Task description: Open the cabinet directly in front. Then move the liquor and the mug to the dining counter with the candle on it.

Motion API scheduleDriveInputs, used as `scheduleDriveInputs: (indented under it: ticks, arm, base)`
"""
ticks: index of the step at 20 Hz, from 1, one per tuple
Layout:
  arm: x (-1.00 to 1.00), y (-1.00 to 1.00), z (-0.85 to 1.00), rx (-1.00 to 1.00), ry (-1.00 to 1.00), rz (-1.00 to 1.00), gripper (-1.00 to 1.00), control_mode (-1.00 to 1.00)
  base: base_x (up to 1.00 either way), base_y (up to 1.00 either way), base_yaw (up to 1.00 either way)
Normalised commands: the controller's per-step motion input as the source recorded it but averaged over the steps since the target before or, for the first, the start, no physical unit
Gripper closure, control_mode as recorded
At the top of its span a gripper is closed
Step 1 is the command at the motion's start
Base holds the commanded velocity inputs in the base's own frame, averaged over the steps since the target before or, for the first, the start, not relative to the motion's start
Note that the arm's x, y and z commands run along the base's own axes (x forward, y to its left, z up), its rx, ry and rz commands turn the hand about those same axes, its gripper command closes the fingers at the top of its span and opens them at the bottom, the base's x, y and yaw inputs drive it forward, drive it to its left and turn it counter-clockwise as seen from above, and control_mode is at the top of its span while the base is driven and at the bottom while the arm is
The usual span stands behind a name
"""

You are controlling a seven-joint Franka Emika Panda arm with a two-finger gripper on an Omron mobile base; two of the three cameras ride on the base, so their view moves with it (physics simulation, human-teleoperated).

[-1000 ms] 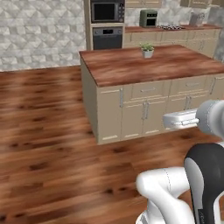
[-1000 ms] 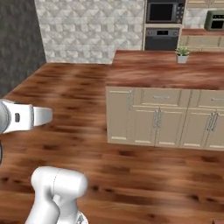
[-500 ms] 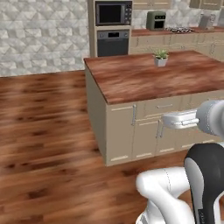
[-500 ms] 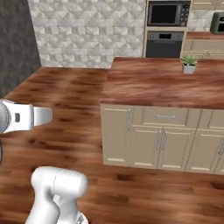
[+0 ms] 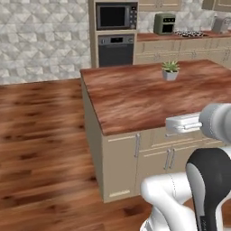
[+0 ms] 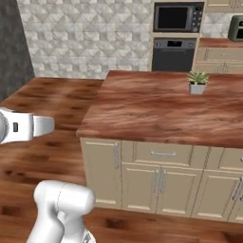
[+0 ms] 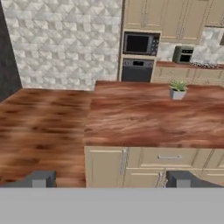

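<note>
- Three views are taken in turn, the left base view first: the arm [image 5: 212,171] rises at the lower right, and an island worktop [image 5: 135,99] of reddish-brown wood lies straight ahead of it. A small potted plant [image 5: 170,71] stands toward the worktop's far side. Beyond that, a microwave [image 5: 113,16] is set above a black oven [image 5: 116,49] in the back wall.
- In the right base view the arm [image 6: 61,209] rises at the lower left. The island worktop [image 6: 156,114] stretches away to the right. Its beige lower cabinets [image 6: 156,182], with short handles, face the base.
- In the hand view the jaws are held wide apart with nothing between them. One dark fingertip [image 7: 41,179] stands at the bottom left, the other at the bottom right.
- The jaws are aimed over the island's near edge toward the back wall.
- Beige wall cabinets [image 7: 175,17] are seen high at the far wall, above and to the right of the microwave [image 7: 139,43]. Their doors are upright and face the jaws.
- Which of these doors the task means cannot be told.
- The governing relation is judged to be this: the wall cabinets lie far ahead and above, well apart from the jaws, and the island stands between.
- An approach round the island would be called for before any handle could be reached.
</note>
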Motion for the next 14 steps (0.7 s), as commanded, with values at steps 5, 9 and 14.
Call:
scheduleDriveInputs:
  ticks: [5, 9, 14]
  arm:
    - [0.0, 0.0, 0.0, 0.0, 0.0, 0.0, -1.0, 1.0]
    - [0.0, 0.0, 0.0, 0.0, 0.0, 0.0, -1.0, 1.0]
    - [0.0, 0.0, 0.0, 0.0, 0.0, 0.0, -1.0, 1.0]
  base:
    - [0.52, -1.0, -0.05]
    - [0.15, -1.0, -0.12]
    - [-0.18, -1.0, -0.21]
